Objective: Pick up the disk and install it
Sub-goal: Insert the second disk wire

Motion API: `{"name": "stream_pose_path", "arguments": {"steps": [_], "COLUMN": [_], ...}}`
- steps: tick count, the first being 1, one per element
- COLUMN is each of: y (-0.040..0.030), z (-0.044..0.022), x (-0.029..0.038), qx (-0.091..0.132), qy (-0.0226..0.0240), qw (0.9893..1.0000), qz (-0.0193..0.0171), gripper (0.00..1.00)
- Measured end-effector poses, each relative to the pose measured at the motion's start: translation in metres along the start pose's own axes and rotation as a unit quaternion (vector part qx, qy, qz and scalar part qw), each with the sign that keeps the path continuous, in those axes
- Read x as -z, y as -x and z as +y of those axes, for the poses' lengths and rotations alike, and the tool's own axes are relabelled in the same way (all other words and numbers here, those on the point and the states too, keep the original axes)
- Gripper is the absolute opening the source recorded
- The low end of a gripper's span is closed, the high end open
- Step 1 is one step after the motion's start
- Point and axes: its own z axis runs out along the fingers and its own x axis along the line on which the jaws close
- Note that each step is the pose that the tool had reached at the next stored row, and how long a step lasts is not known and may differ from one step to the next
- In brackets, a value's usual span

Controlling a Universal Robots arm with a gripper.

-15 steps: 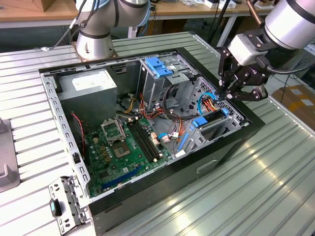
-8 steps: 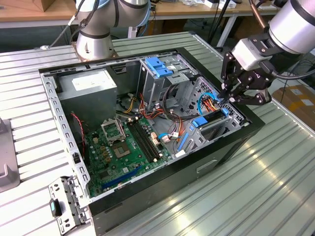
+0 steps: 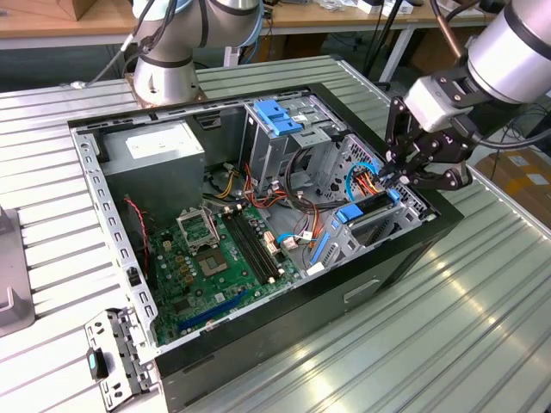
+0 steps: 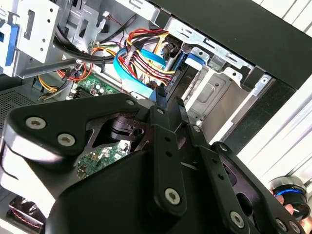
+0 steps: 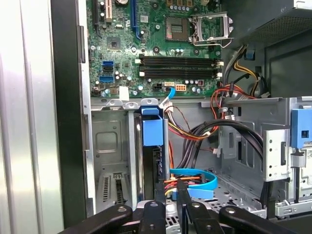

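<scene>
The disk (image 3: 368, 206), a dark drive in a bright blue carrier, stands on edge in the drive bay at the open computer case's (image 3: 379, 284) corner on the exterior view's right. My gripper (image 3: 396, 179) reaches in over that case wall and meets the disk's near end. In both wrist views the disk (image 5: 152, 134) (image 4: 178, 83) runs straight on from my gripper (image 5: 171, 187) (image 4: 167, 105), whose fingers stand close together with a narrow gap, not yet shut on that end. The gap between the fingers is empty.
Red, yellow and blue cables (image 3: 366, 176) bunch right beside the bay. A grey cage with a light-blue latch (image 3: 280, 116) stands farther back, the motherboard (image 3: 215, 258) lies on the case floor, and the power supply (image 3: 155, 146) sits on the exterior view's left. A loose metal bracket (image 3: 112, 353) lies on the ribbed table.
</scene>
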Motion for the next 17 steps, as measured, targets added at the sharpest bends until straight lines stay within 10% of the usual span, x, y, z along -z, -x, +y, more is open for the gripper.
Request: {"name": "stream_pose_path", "arguments": {"steps": [17], "y": [-0.0012], "z": [-0.0002], "x": [-0.0031], "qx": [0.000], "qy": [0.0001], "qw": [1.0000], "qz": [-0.0018], "gripper": [0.23]}}
